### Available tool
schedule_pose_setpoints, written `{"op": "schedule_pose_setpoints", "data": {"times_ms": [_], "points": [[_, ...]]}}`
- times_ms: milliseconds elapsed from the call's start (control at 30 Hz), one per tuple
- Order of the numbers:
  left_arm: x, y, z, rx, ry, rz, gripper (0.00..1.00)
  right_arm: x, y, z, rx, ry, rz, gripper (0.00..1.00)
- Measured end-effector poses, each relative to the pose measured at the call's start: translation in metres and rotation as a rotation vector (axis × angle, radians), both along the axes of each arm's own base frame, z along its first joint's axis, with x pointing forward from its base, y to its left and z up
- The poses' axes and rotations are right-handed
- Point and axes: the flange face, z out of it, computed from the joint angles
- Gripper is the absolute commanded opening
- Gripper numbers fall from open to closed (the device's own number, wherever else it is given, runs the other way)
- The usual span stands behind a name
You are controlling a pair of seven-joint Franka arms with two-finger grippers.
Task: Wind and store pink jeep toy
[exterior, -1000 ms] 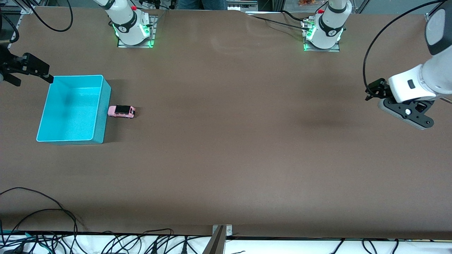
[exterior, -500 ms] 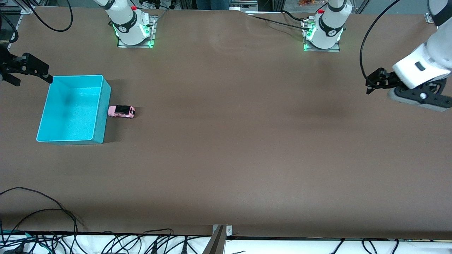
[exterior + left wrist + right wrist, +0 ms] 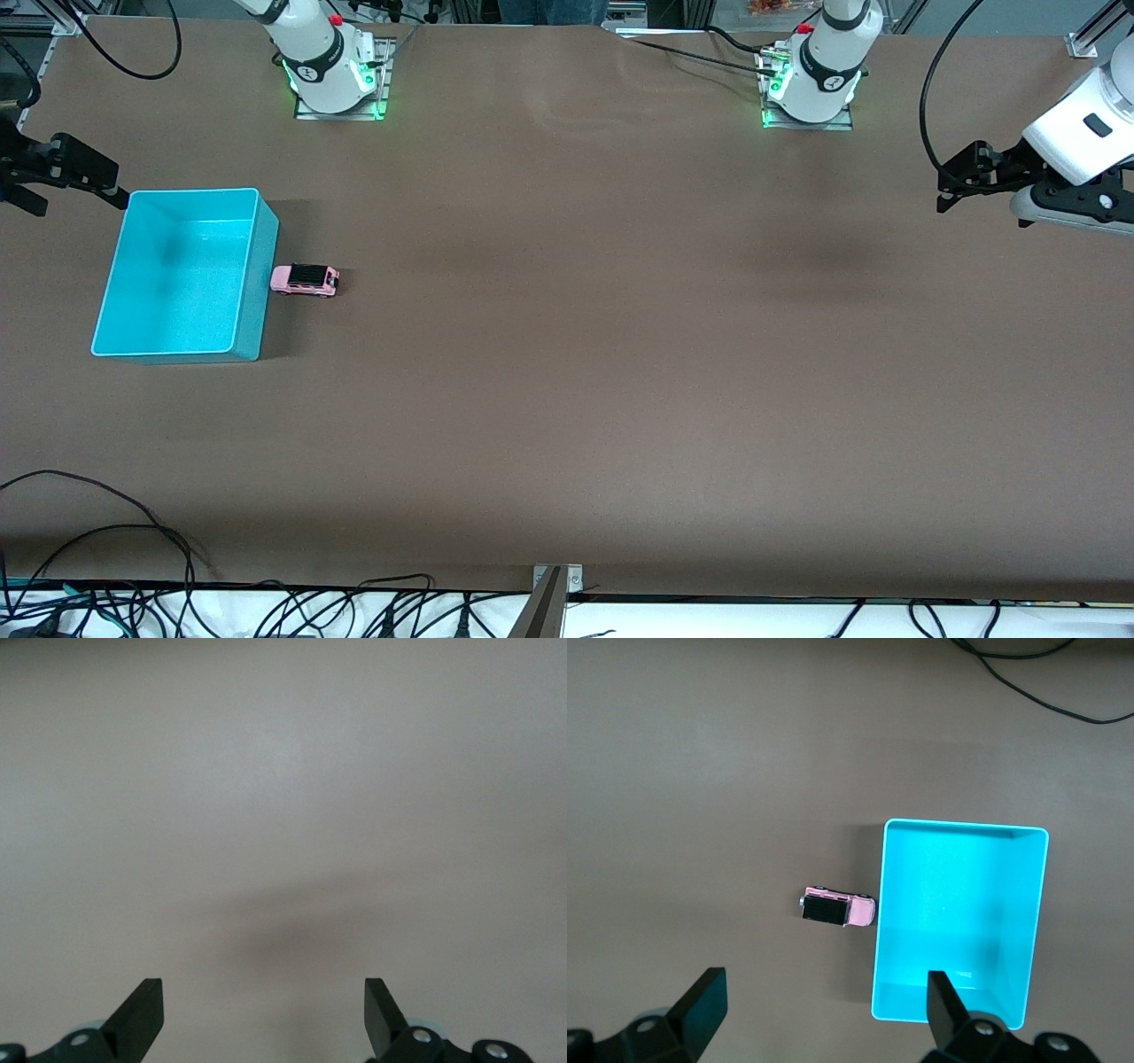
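Note:
The pink jeep toy (image 3: 305, 280) stands on the brown table, right against the turquoise bin's (image 3: 258, 292) wall on the side toward the left arm's end. The right wrist view shows the jeep (image 3: 837, 908) with its black roof up, beside the empty bin (image 3: 966, 825). My right gripper (image 3: 80, 204) hangs open high over the table by the bin's corner farthest from the front camera, its fingers (image 3: 702, 999) holding nothing. My left gripper (image 3: 952, 188) is open over bare table at the left arm's end, its fingers (image 3: 142, 1003) empty.
Both arm bases (image 3: 335, 75) (image 3: 811, 84) stand along the table's edge farthest from the front camera. Loose black cables (image 3: 133, 532) lie by the nearest edge, and a metal bracket (image 3: 554, 580) sits at its middle.
The left arm has swung its gripper toward its base and the table's end. The right gripper has hardly moved. Jeep and bin have not moved.

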Motion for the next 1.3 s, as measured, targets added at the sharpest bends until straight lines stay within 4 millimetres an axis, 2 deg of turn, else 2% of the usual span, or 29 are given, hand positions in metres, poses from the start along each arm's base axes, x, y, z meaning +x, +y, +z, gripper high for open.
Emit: {"op": "schedule_pose_setpoints", "data": {"times_ms": [333, 767, 867, 1100, 1300], "points": [[0.000, 0.000, 0.000, 0.000, 0.003, 0.000, 1.00, -0.005, 0.000, -0.002, 0.003, 0.004, 0.000, 1.00], [0.000, 0.003, 0.000, 0.000, 0.003, 0.006, 1.00, -0.026, -0.003, -0.005, 0.015, 0.016, -0.001, 1.00], [0.000, 0.004, 0.000, 0.000, 0.003, 0.007, 1.00, -0.026, -0.003, -0.011, 0.016, 0.026, -0.002, 1.00], [0.000, 0.004, 0.000, 0.000, 0.003, 0.007, 1.00, -0.015, -0.006, -0.039, 0.025, 0.025, -0.019, 1.00], [0.000, 0.004, 0.000, 0.000, 0.003, 0.008, 1.00, -0.012, -0.006, -0.039, 0.031, 0.007, -0.022, 1.00]]}}
